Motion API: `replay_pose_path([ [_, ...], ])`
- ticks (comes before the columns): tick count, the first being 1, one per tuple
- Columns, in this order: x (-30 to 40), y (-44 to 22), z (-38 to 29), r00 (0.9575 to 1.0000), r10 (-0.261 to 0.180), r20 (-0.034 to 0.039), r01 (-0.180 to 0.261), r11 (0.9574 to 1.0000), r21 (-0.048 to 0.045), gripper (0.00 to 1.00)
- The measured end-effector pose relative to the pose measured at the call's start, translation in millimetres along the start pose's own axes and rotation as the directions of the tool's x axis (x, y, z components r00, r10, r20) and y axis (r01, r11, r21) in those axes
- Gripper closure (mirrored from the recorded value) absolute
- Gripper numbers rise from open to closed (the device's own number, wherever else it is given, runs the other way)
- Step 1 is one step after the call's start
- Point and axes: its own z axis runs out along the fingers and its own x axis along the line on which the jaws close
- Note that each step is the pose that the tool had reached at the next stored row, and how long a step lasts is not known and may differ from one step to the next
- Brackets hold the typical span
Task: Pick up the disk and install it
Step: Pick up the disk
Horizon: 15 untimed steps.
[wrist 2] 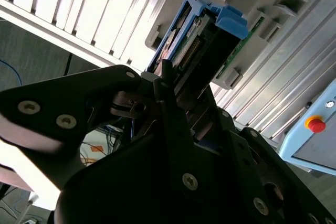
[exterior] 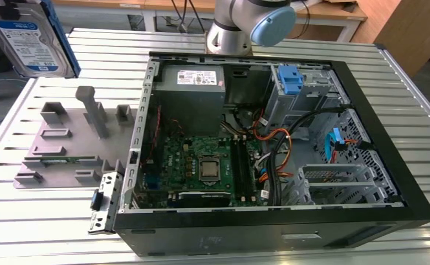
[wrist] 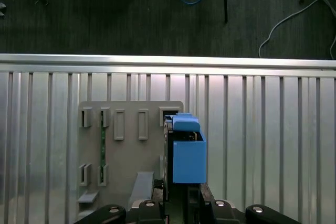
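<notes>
The disk (exterior: 27,38), a silver drive with a white-and-blue label in a blue carrier, hangs upright in the air at the exterior view's upper left, above and beyond the grey fixture plate (exterior: 67,138). In both wrist views my gripper (wrist 2: 173,85) (wrist: 181,195) is shut on the disk (wrist 2: 202,35) (wrist: 186,150), with the dark fingers clamping its upper end and the blue carrier end pointing away from me. Below it lies the fixture plate (wrist: 126,150) on the slatted metal table (wrist: 262,140).
The open computer case (exterior: 391,165) lies on the exterior view's right, with a motherboard (exterior: 200,165), a grey power-supply box (exterior: 192,80), cables and a drive bay holding a blue latch (exterior: 291,80). The arm's base (exterior: 248,25) stands behind the case. A red button (wrist 2: 315,124) sits beyond the table.
</notes>
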Motion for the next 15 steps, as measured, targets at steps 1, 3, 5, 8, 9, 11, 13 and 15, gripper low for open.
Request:
replay_pose_path([
  [1,0.0,0.0,-0.4,1.0,0.0,-0.0001,0.0,1.0,-0.0002,0.65],
  [3,-0.1,0.0,-1.3,1.0,0.0,0.0,0.0,1.0,0.0,0.65],
  [5,-0.1,0.0,-2.5,1.0,0.0,0.0,0.0,1.0,0.0001,0.65],
  [8,-0.2,0.0,-4.1,1.0,0.0,0.0,0.0,1.0,0.0001,0.65],
  [9,-0.2,0.0,-4.8,1.0,0.0,0.0,0.0,1.0,0.0,0.65],
  [11,-0.3,0.1,-6.3,1.0,0.0,0.0,0.0,1.0,0.0001,0.65],
  [13,-0.3,0.1,-7.8,1.0,0.0,0.0,0.0,1.0,0.0001,0.65],
  [15,-0.4,0.1,-9.5,1.0,0.0,0.0,0.0,1.0,0.0001,0.65],
])
